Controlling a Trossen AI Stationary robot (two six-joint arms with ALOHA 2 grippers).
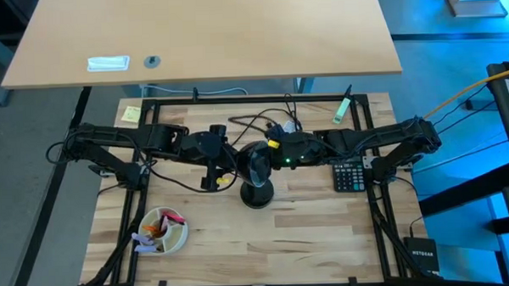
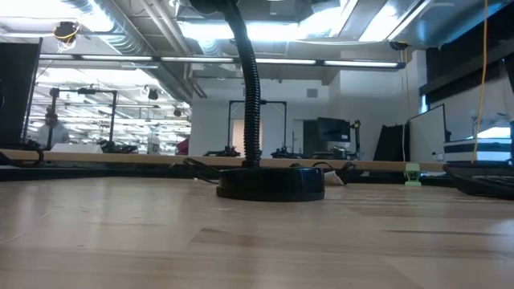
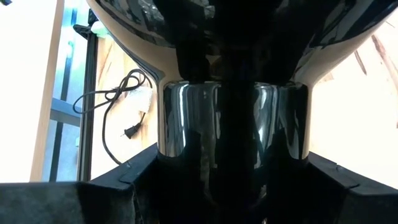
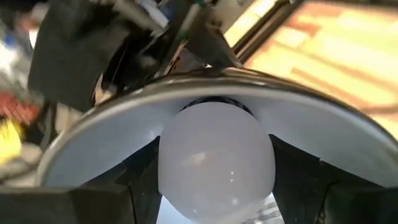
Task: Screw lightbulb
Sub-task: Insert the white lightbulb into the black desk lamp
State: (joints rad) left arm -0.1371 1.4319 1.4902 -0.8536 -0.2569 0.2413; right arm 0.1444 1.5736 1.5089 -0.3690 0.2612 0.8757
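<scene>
My right end effector (image 4: pixel 214 186) is part open at the white lightbulb (image 4: pixel 216 158), which sits inside the desk lamp's silvery shade (image 4: pixel 93 146) straight ahead of my fingers. My left end effector (image 3: pixel 233 186) is clamped on the lamp's black socket neck (image 3: pixel 233 118) — shade just beyond it, both meeting mid-bench (image 1: pixel 325 217).

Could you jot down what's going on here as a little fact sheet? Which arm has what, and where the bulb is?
Lamp: black desk lamp, base mid-table
Lightbulb: white lightbulb, inside the lamp's silvery shade
Right pincer: right pincer part open at the lightbulb at the shade's mouth
Left pincer: left pincer shut on the lamp's head from behind the shade
Nearby: bowl, calculator
</scene>
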